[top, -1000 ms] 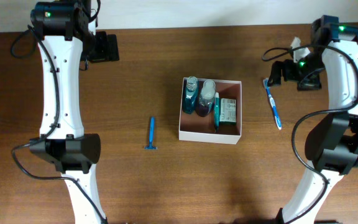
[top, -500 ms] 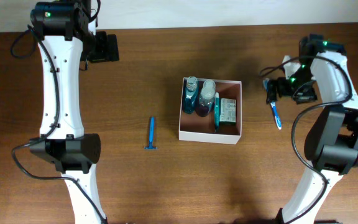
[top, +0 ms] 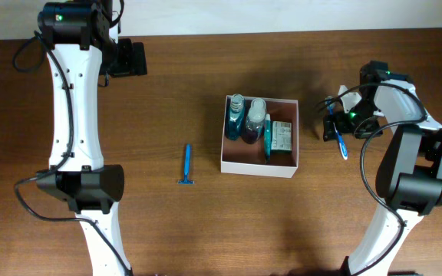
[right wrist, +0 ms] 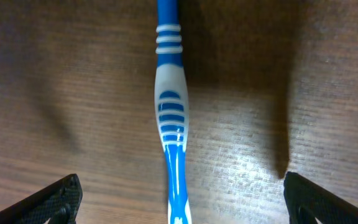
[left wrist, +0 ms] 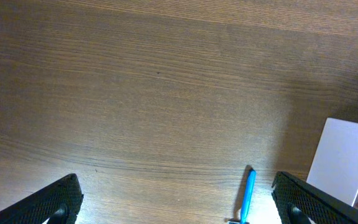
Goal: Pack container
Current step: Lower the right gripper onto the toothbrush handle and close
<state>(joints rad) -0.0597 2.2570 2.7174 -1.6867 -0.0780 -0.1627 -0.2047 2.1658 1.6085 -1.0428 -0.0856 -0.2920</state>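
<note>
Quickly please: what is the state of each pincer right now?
Left pincer: open, holding nothing.
Right pincer: open, over the toothbrush, not gripping it.

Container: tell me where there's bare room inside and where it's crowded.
The container's bare floor is the front-left corner, bordered by the bottles behind and the teal tube on the right. The back and right side are crowded, with the small carton.
</note>
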